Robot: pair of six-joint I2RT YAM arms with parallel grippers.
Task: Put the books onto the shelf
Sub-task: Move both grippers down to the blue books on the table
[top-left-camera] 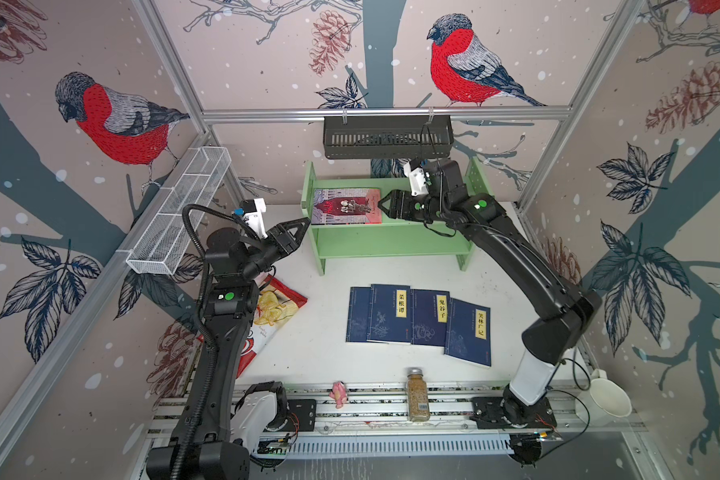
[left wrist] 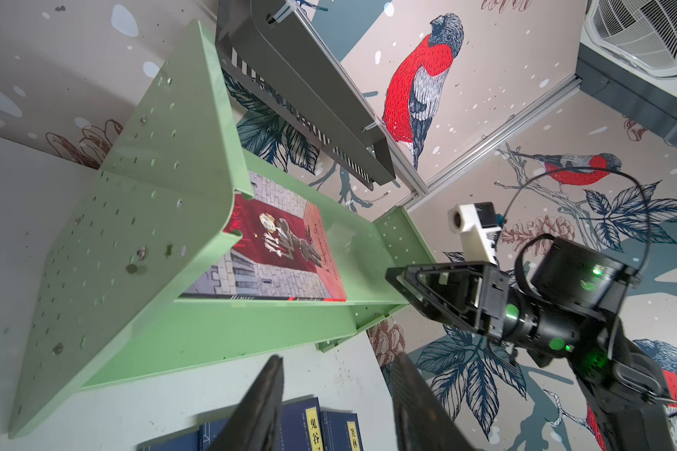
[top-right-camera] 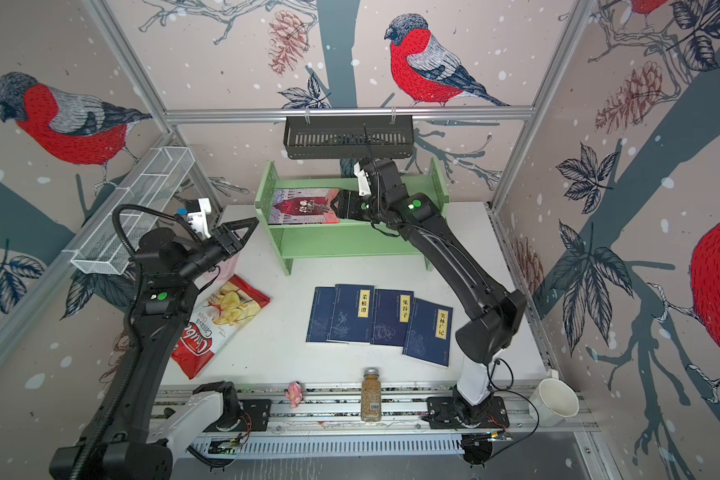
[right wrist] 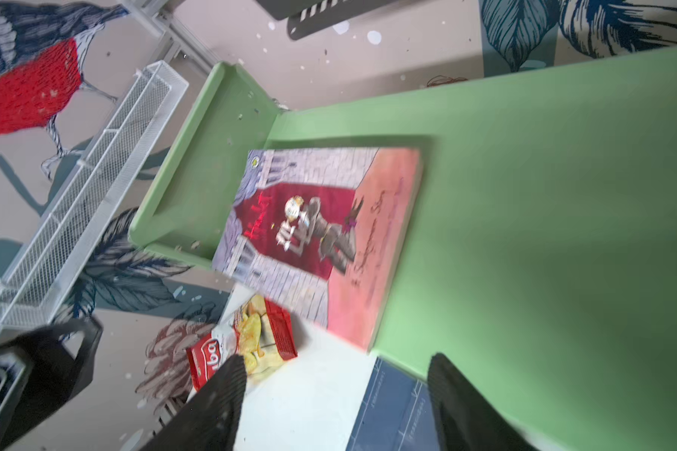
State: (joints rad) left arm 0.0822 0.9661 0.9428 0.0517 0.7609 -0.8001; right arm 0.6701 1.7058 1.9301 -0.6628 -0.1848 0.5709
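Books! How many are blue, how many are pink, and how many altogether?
Navy books, flat on the table: 4
Pink-red book, flat on the top tier of the shelf: 1
Total: 5

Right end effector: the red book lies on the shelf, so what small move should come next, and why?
Probably pull the right end effector back toward the navy books. Its jaws stand open and empty, the red book lies flat on the shelf, and four navy books wait on the table.
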